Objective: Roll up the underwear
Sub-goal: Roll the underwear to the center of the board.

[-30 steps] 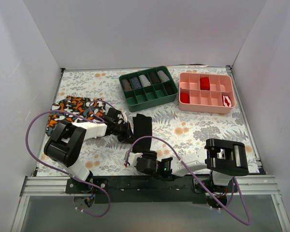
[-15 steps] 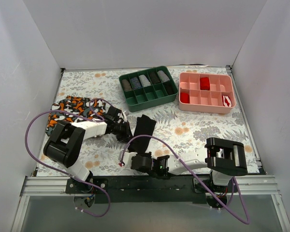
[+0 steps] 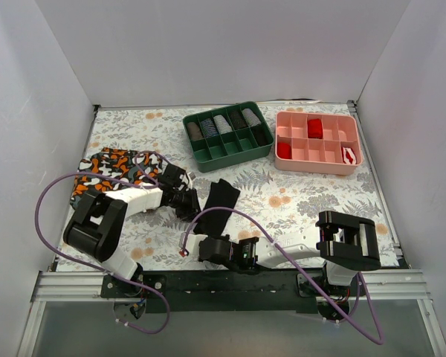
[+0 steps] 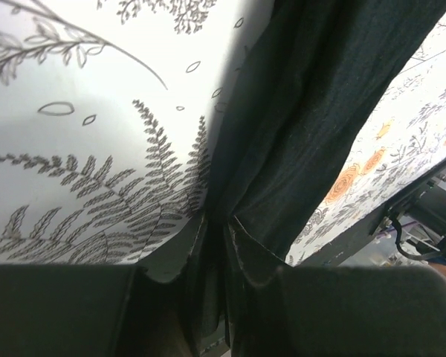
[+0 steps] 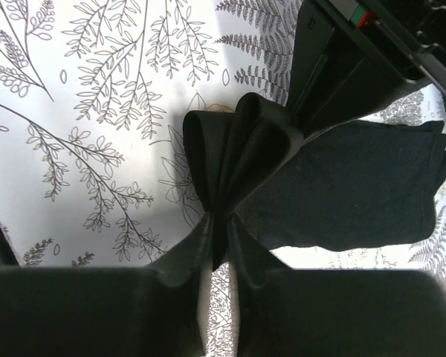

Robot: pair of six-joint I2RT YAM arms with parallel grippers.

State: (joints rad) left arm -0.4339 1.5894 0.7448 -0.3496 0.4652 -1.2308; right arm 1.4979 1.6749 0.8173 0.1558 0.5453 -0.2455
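The left gripper (image 4: 217, 245) is shut tight on an edge of the black underwear (image 3: 221, 195). The right gripper (image 5: 219, 236) squeezes a bunched fold of it. The underwear lies mid-table. At its 12 o'clock, a green tray (image 3: 236, 154) holds five rolled clothes (image 3: 221, 124) in its back row. At 2 o'clock, a pink tray (image 3: 316, 169) holds red bundles (image 3: 314, 128).
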